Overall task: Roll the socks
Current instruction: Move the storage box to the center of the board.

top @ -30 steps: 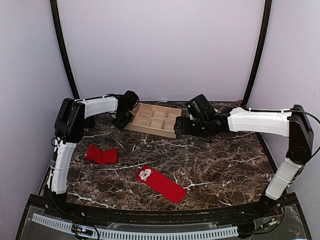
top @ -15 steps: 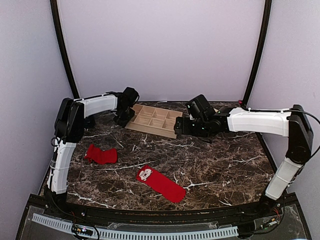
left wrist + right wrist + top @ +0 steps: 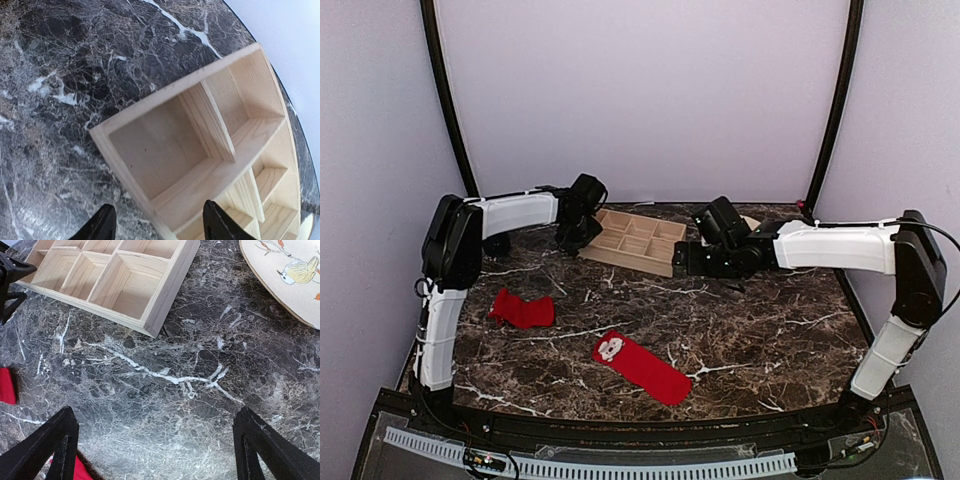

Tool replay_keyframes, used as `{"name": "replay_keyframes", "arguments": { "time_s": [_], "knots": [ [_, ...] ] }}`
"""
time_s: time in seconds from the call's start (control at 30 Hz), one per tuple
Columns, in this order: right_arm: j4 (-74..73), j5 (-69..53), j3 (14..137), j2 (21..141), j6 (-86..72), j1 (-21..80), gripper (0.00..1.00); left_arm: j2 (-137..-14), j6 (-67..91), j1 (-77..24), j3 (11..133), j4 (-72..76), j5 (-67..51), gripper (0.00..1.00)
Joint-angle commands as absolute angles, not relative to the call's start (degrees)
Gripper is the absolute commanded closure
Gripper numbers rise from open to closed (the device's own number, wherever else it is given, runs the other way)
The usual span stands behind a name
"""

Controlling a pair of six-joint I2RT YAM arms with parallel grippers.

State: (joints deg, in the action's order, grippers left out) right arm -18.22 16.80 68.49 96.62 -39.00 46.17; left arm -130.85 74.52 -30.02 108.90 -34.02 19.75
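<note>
A flat red sock [image 3: 642,367] with a white face on its cuff lies at the front middle of the marble table. A second red sock [image 3: 522,309], bunched up, lies at the front left. Red sock edges show in the right wrist view [image 3: 5,386]. My left gripper [image 3: 582,233] [image 3: 161,227] is open at the back left, its jaws either side of the wooden tray's [image 3: 165,145] near corner. My right gripper [image 3: 682,260] [image 3: 160,452] is wide open over bare marble just off the tray's right end, holding nothing.
The wooden divided tray [image 3: 632,240] stands at the back middle between both grippers. A cream plate [image 3: 285,275] with a bird painting lies behind the right arm. Curved black frame posts rise at the back corners.
My left gripper has moved right along the back, and the tray has shifted slightly right with it. My right gripper has stayed almost still just off the tray's right end.
</note>
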Motion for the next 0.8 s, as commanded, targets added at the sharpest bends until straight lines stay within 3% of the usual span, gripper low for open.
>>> {"name": "replay_keyframes", "arguments": {
  "time_s": [0.0, 0.13, 0.23, 0.4, 0.67, 0.77],
  "knots": [
    [-17.1, 20.0, 67.3, 95.6, -36.7, 47.5, 0.01, -120.6, 69.8, -32.1, 103.3, -28.9, 21.2, 0.39],
    [-18.5, 22.4, 65.5, 94.3, -36.2, 50.2, 0.0, -114.1, 63.8, -34.8, 97.2, -24.8, 25.1, 0.39],
    [-19.0, 23.0, 62.4, 92.8, -36.7, 53.0, 0.08, -108.4, 56.0, -39.3, 89.2, -16.8, 27.2, 0.42],
    [-19.4, 21.9, 57.8, 88.5, -38.8, 57.9, 0.36, -102.3, 42.6, -45.9, 78.9, -11.6, 28.5, 0.51],
    [-24.9, 17.8, 56.5, 87.2, -41.6, 67.2, 0.89, -94.9, 30.2, -56.3, 65.1, -6.8, 25.2, 0.58],
    [-26.0, 14.5, 56.6, 88.3, -43.1, 69.6, 1.0, -93.3, 29.1, -57.6, 61.0, -5.4, 20.2, 0.62]
  ]
}}
